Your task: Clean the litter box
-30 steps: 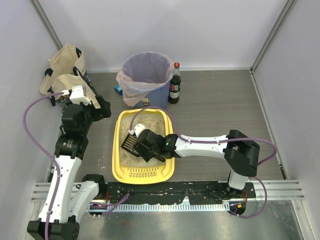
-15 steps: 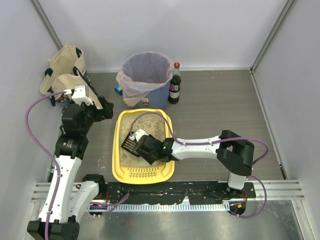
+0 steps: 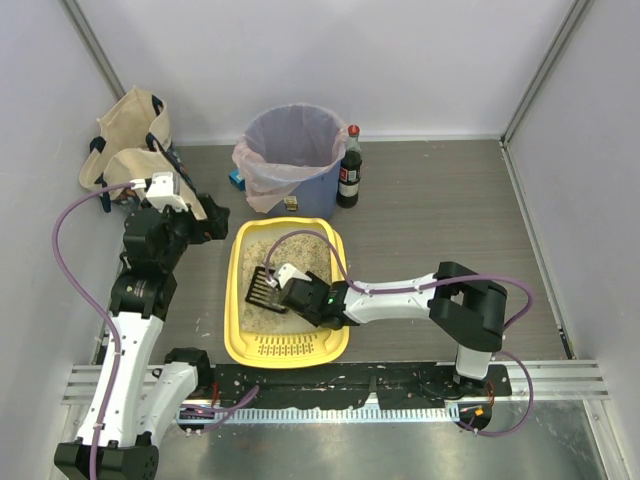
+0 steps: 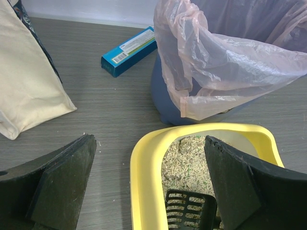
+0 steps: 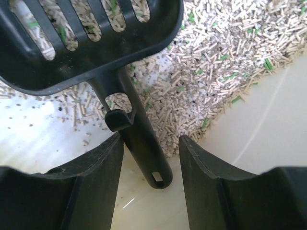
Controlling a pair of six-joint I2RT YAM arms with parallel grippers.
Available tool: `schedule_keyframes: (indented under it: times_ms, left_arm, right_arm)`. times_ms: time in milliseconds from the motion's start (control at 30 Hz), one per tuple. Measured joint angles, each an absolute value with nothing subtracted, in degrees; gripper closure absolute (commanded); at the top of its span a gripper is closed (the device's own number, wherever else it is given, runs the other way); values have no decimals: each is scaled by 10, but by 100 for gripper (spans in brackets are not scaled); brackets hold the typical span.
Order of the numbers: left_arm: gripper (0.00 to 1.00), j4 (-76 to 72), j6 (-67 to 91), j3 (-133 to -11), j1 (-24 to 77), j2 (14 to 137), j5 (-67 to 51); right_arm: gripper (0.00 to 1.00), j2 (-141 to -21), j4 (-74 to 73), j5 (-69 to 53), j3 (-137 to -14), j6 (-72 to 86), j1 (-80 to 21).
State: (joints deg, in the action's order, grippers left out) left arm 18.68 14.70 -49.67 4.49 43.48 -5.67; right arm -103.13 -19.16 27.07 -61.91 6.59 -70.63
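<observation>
The yellow litter box (image 3: 233, 300) lies in the middle of the table, with beige pellets spread over its far half. A black slotted scoop (image 3: 262, 287) lies on the pellets near its left wall. My right gripper (image 3: 288, 284) is down inside the box, open. Its fingers straddle the scoop's handle (image 5: 144, 143): the left finger is close against it and a gap shows on the right. The right gripper (image 5: 151, 141) hangs just above the bare box floor (image 5: 259, 124). My left gripper (image 3: 212, 222) is wide open and holds nothing. It hovers high over the table, just left of the box's far-left corner (image 4: 144, 182).
A round blue bin with a pink liner (image 3: 290, 150) stands behind the box, and a dark bottle (image 3: 349, 170) stands to its right. A small blue carton (image 4: 128, 51) lies left of the bin. A canvas bag (image 3: 130, 140) sits at the far left.
My right gripper's jaws have narrowed around the scoop's handle and the wrist has shifted slightly. The left arm has hardly moved.
</observation>
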Motion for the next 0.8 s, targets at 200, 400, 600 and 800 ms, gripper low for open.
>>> schedule_keyframes:
  times_ms: [200, 400, 600, 800]
  left_arm:
    - [0, 187, 147, -496, 46, 432, -57]
    - [0, 186, 147, -496, 49, 428, -57]
    - [0, 187, 147, -495, 49, 428, -57]
    - [0, 186, 147, -493, 49, 427, -57]
  right_arm:
    - [46, -1022, -170, 282, -598, 52, -702]
    - [46, -993, -157, 283, -561, 39, -673]
    - [36, -986, -156, 276, -556, 33, -656]
    - [33, -978, -132, 253, -546, 4, -656]
